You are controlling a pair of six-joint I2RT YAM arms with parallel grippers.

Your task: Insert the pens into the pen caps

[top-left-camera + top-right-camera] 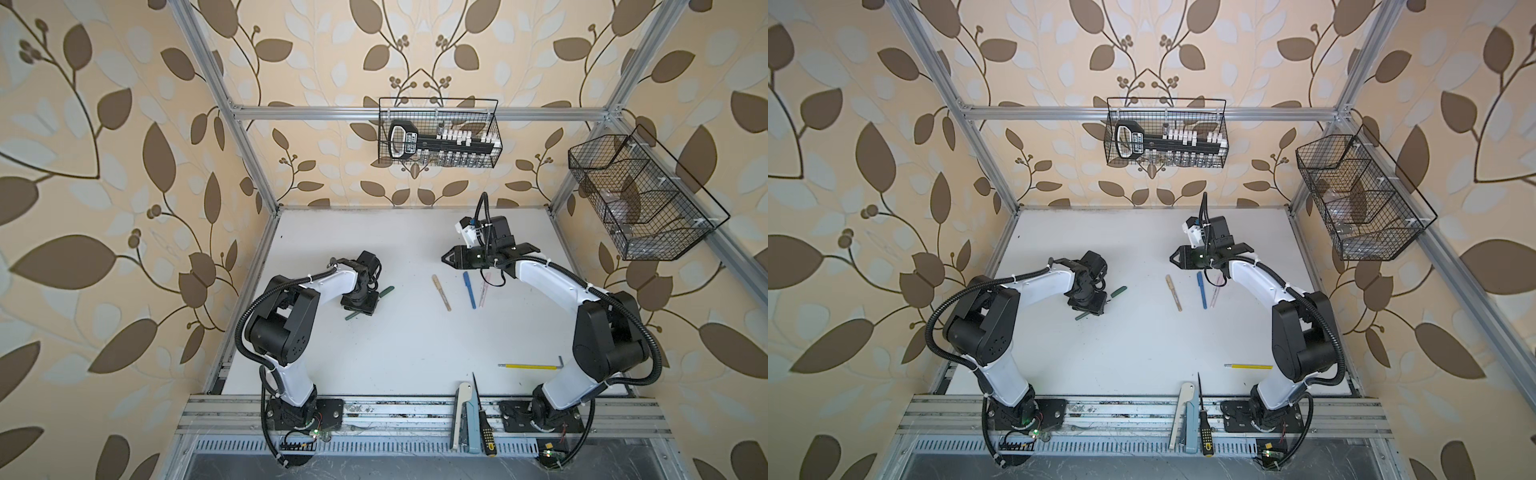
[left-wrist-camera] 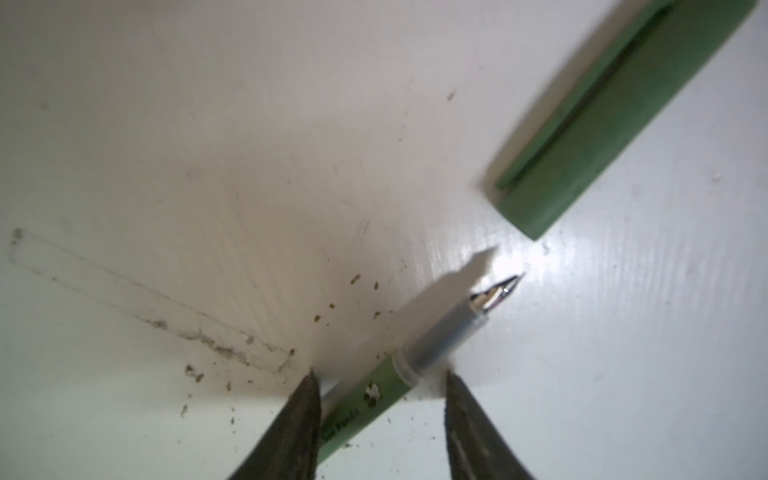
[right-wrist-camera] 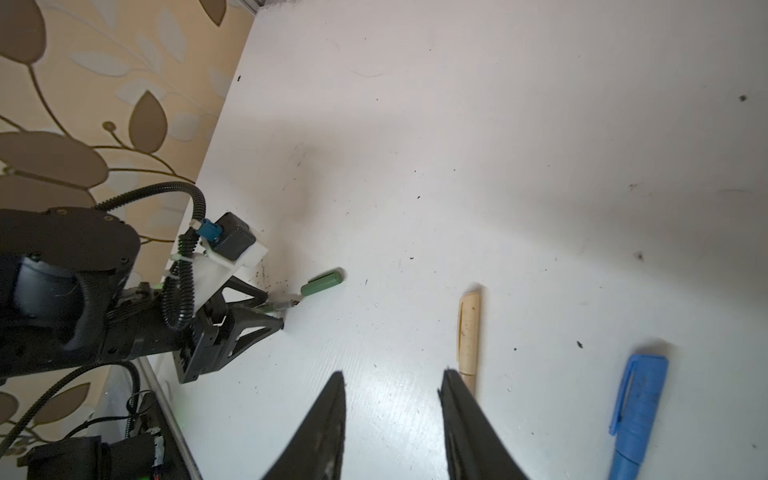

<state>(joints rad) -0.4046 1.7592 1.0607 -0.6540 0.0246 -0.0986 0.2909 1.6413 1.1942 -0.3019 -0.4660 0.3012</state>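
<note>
- In both top views the left gripper (image 1: 360,305) points down at the white table (image 1: 395,353), left of centre, directly over the green pen (image 1: 352,316). Only the pen's near end shows past the gripper.
- The green cap (image 1: 386,291) lies loose on the table just right of that gripper and slightly farther back, in line with the pen.
- The right gripper (image 1: 451,258) hangs above the table at the far right, its tip pointing left. Just nearer than it lie the tan pen (image 1: 441,293), the blue pen (image 1: 470,291) and the pink pen (image 1: 484,291), side by side and not touching.
- A yellow rod (image 1: 528,366) lies near the right arm's base, and a screwdriver (image 1: 484,428) lies across the near rail.
- In the left wrist view the two dark fingers (image 2: 307,428) stand part-way apart, astride the green pen (image 2: 374,390), which lies flat and crosses the gap at a slant. One finger meets the barrel, while a sliver of table shows beside the other, so the pen is bracketed rather than clamped.
- The pen's bare metal tip points at the open mouth of the green cap (image 2: 615,124), close to it but apart.
- In the right wrist view the right gripper (image 3: 392,374) is about half open with only bare table between its fingers.
- The tan pen (image 3: 469,328) lies just beside one finger with the blue pen (image 3: 638,411) farther out, and each wears its cap.
- Across the table, the green cap (image 3: 323,281) lies just beyond the left gripper's tips.
</note>
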